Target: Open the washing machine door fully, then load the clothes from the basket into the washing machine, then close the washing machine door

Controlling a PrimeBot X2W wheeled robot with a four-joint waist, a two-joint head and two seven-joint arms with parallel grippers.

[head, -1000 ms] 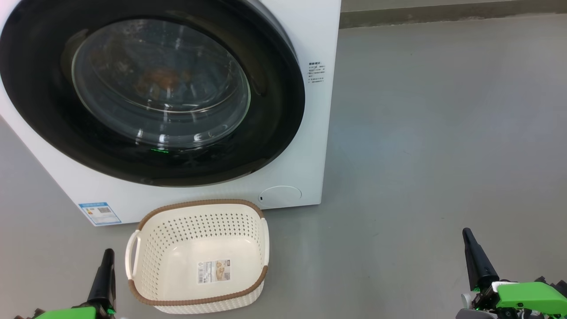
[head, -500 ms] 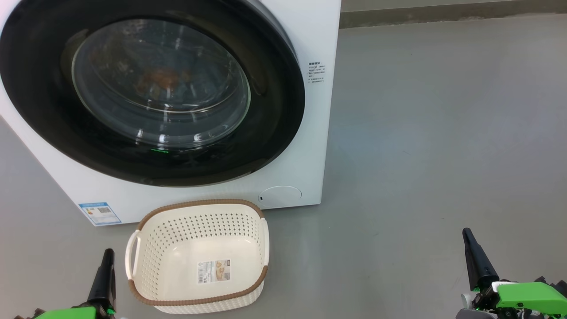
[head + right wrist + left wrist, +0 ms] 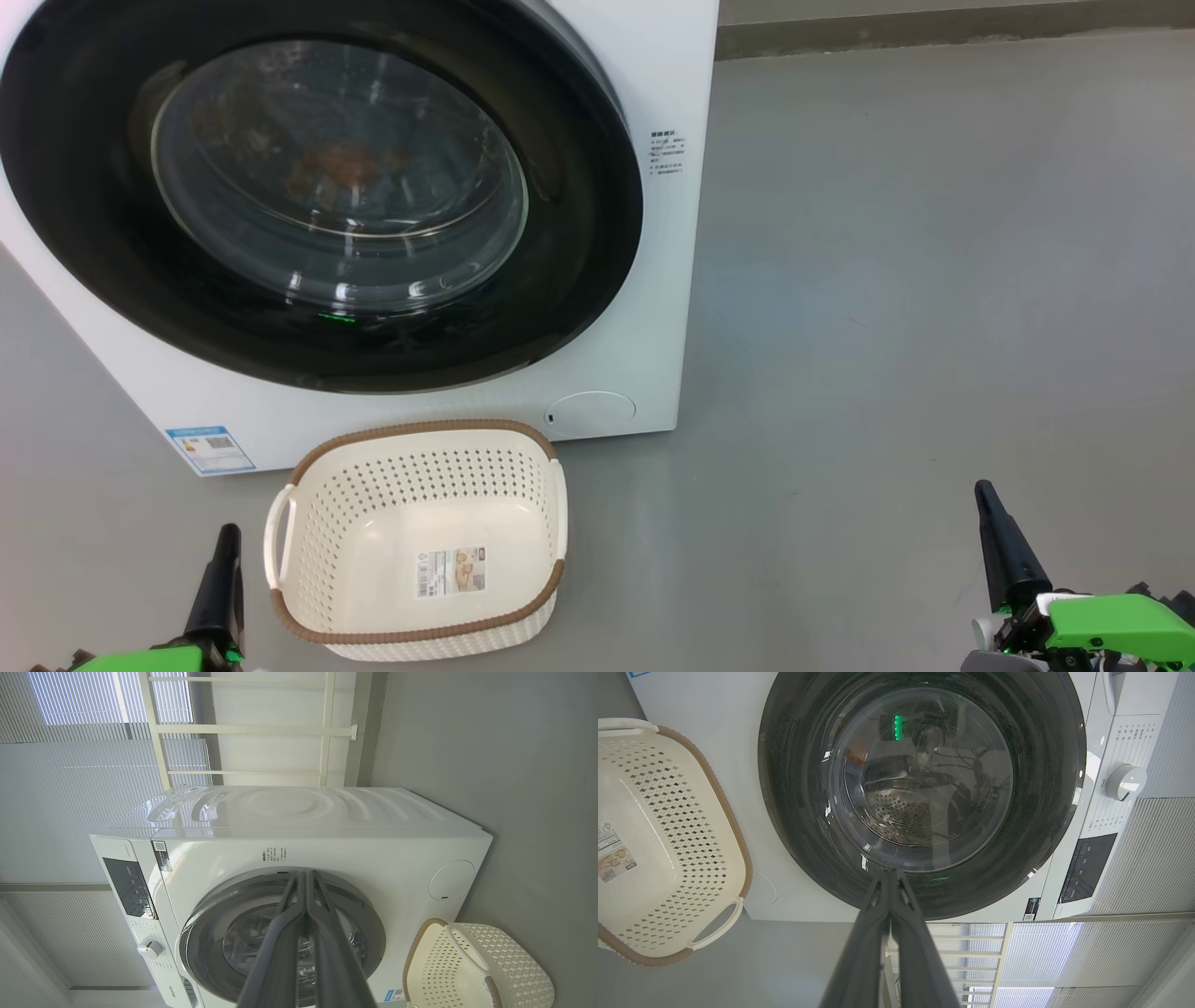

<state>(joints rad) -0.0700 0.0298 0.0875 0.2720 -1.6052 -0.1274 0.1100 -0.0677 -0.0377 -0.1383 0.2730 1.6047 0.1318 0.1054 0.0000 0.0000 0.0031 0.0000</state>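
Moved: nothing. Both tools, the basket and the door sit exactly as they did a second ago, and the camera is steady too.
Left tool (image 3: 227,537): fingers pressed together, holding nothing. It sits low and pulled back, tips aimed at the machine front; in its wrist view the tips line up with the lower rim of the door.
Right tool (image 3: 988,504): also closed and empty, parked low over bare floor (image 3: 887,327) with its fingers tilted slightly inward.
Washing machine door (image 3: 317,187): ahead of and above the left tool, apart from it. Its black rim looks flush with the washing machine (image 3: 686,84), so I read it as shut.
Clothes (image 3: 341,168): only an orange-brown blur behind the glass, ahead of the left tool. Probably them, but too blurred to be sure.
Basket (image 3: 415,427): just beside the left tool on its inner side and well apart from the right tool. It is empty apart from its sticker, and stands near the machine's foot.
Step (judgement): all three parts look done, so this is the park-and-verify stage.
Do it well: check the rim gap all the way round in the right wrist view. If the latch is in doubt, press the rim opposite the hinge with the closed tips, not the glass.
Pose note: keep both arms retracted and don't sweep the left tool into the basket handle.
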